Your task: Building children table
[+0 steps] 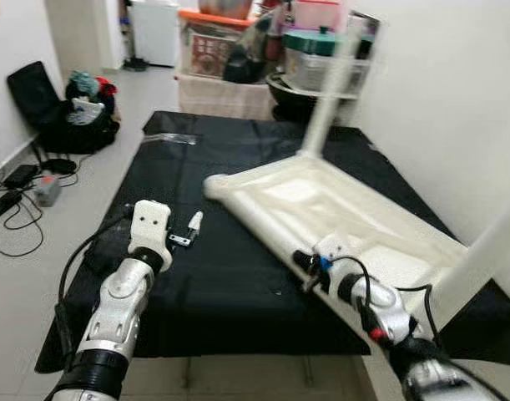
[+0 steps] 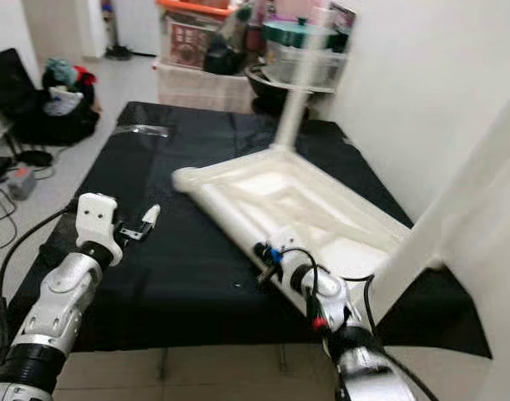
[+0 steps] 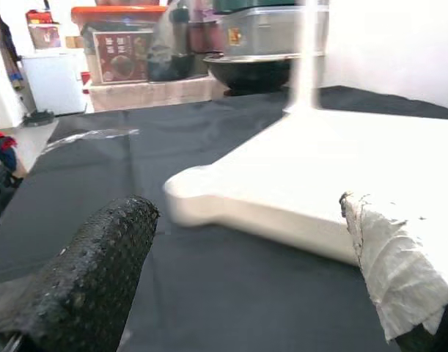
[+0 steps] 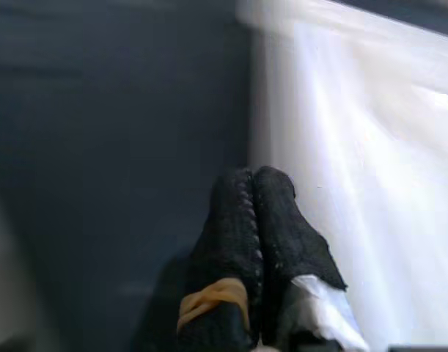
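The white table top (image 1: 338,209) lies upside down on a black cloth (image 1: 221,284). One white leg (image 1: 325,100) stands upright at its far corner, and another leg (image 1: 488,251) rises at the near right corner. My left gripper (image 1: 188,232) hovers open over the cloth, left of the top's rounded corner (image 3: 202,198); its taped fingertip (image 3: 399,271) and black fingertip (image 3: 92,279) stand far apart. My right gripper (image 1: 307,271) is at the top's near long edge, its fingers (image 4: 253,220) pressed together with nothing between them, beside the white rim (image 4: 370,183).
A strip of clear tape lies at the cloth's far left. Black bags (image 1: 71,109) and cables (image 1: 12,209) sit on the floor to the left. Stacked boxes, bowls and tubs (image 1: 238,50) crowd the back. A white wall (image 1: 455,100) runs along the right.
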Tool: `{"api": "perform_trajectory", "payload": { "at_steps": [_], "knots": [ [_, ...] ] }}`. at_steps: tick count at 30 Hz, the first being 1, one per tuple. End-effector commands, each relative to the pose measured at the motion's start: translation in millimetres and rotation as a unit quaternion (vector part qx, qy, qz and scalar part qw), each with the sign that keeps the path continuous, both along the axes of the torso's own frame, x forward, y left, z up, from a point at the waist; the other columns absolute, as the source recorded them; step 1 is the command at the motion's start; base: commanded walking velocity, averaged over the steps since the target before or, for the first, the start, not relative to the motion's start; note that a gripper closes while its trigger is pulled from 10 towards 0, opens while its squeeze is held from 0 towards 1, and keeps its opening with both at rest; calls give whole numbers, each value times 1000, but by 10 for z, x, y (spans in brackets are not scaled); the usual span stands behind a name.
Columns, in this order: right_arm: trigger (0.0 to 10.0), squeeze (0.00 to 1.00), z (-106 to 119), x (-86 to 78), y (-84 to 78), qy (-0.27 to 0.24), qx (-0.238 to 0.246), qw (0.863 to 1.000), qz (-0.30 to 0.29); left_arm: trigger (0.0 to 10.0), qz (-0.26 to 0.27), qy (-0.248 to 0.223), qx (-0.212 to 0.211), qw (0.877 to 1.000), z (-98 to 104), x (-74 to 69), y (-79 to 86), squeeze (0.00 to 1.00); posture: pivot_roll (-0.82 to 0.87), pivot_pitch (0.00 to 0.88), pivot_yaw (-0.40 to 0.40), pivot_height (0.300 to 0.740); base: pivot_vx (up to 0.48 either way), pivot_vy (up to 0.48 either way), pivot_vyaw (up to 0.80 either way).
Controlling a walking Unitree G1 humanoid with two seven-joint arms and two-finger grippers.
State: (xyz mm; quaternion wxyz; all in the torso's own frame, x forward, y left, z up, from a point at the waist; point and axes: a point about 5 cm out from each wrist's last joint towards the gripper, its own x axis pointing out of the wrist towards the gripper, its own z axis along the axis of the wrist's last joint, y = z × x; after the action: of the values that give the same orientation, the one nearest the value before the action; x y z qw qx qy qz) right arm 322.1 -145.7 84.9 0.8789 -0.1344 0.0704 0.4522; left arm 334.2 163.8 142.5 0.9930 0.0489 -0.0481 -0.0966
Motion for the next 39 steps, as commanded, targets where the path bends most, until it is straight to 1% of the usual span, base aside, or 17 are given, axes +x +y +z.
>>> {"api": "perform_trajectory", "payload": {
  "at_steps": [1, 2, 3, 5, 8, 16, 17, 18, 19, 20, 21, 22, 24, 25, 31, 38, 39],
  "knots": [
    [0, 0, -11, -73, 137, 6, 10, 998, 62, 10000, 0, 8, 8, 1000, -27, -3, 7, 0, 121, 0, -110, 740, 0, 0, 0],
    [0, 0, -11, -73, 137, 6, 10, 998, 62, 10000, 0, 8, 8, 1000, -27, -3, 7, 0, 121, 0, -110, 740, 0, 0, 0],
    [0, 0, -8, -150, 143, 10, 12, 994, 104, 10000, -1, 8, 9, 1000, -23, -2, 8, 0, 122, 0, -107, 740, 0, 0, 0],
    [0, 0, -6, -203, 124, 14, 12, 991, 135, 10000, -2, 8, 10, 1000, -17, 1, 12, 0, 123, 0, -105, 740, 0, 0, 0],
    [0, 0, 0, -215, 97, 13, 4, 989, 147, 10000, -3, 8, 11, 1000, -12, 5, 15, 0, 123, 0, -103, 740, 0, 0, 0],
    [0, 0, 120, -90, 43, -17, 9, 993, 117, 10000, -8, 7, 15, 1000, 4, 19, 3, 0, 122, 0, -92, 740, 0, 0, 0],
    [5843, 0, 204, -2, 34, -41, 25, 996, 73, 10000, -10, 7, 15, 1000, 8, 21, 0, 0, 122, 0, -90, 740, 0, 0, 0],
    [5843, 0, 204, -2, 34, -41, 25, 996, 73, 10000, -10, 7, 15, 1000, 8, 21, 0, 0, 122, 0, -90, 740, 0, 0, 0],
    [10000, 0, 307, 105, 14, -69, 50, 996, 4, 10000, -11, 7, 16, 1000, 10, 22, 0, 0, 118, 0, -86, 740, 0, 0, 0],
    [10000, 0, 307, 105, 14, -69, 50, 996, 4, 10000, -11, 7, 16, 1000, 10, 22, 0, 0, 118, 0, -86, 740, 0, 0, 0],
    [10000, 0, 418, 172, -4, -86, 86, 992, -46, 10000, -12, 7, 16, 1000, 9, 21, -6, 0, 116, 0, -84, 740, 0, 0, 0],
    [10000, 427, 504, 209, -21, -94, 116, 986, -78, 10000, -14, 7, 16, 1000, 8, 20, -10, 0, 116, 0, -84, 740, 0, 0, 0],
    [10000, 427, 565, 231, -37, -99, 139, 980, -99, 10000, -15, 7, 16, 1000, 6, 20, -14, 0, 116, 0, -84, 740, 0, 0, 0],
    [10000, 1000, 608, 247, -70, -100, 160, 975, -117, 10000, -15, 6, 14, 1000, 8, 21, -20, 0, 105, 0, -79, 740, 0, 0, 0],
    [10000, 1000, 554, 261, -93, -83, 153, 975, -139, 10000, -10, 4, 11, 1000, 21, 33, 6, 0, 106, 0, -84, 740, 0, 0, 0],
    [10000, 1000, 463, 223, 47, -55, 140, 983, -105, 10000, 5, 7, 13, 1000, -2, 18, 100, 0, 110, 0, -92, 740, 0, 0, 0],
    [10000, 1000, 426, 215, 144, -47, 126, 987, -84, 10000, 10, 8, 14, 1000, -11, 6, 135, 0, 128, 0, -105, 740, 0, 0, 0]
  ]
}}
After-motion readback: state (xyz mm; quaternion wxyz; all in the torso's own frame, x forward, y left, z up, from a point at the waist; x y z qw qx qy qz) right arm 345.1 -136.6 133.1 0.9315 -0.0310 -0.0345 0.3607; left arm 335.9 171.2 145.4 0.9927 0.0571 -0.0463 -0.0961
